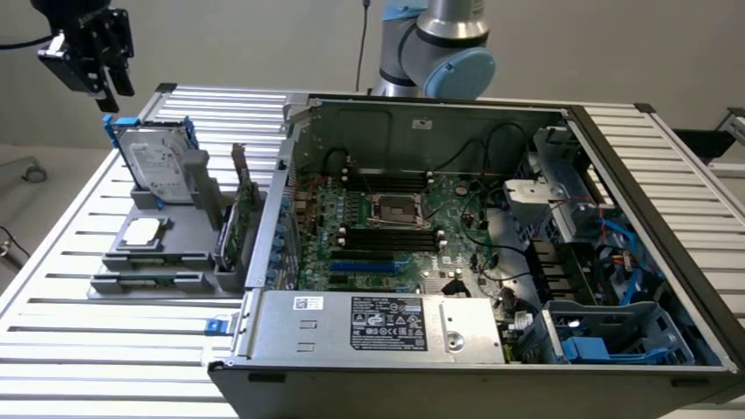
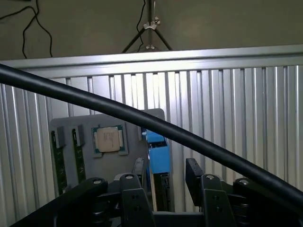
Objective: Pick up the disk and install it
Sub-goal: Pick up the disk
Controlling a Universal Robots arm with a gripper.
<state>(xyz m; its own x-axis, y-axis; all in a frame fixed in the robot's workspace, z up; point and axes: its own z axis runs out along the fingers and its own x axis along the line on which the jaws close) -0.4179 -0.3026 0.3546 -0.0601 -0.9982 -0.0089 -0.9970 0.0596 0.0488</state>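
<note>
The gripper (image 1: 107, 85) hung above the disk (image 1: 157, 161), clear of it, jaws apart and empty. The disk stood upright in a grey holder (image 1: 174, 257) on the surface (image 1: 70, 340), at the exterior view's left.

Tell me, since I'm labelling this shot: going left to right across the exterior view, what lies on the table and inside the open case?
The disk in its blue carrier → upright green circuit card → processor socket on the motherboard → blue drive cage.
</note>
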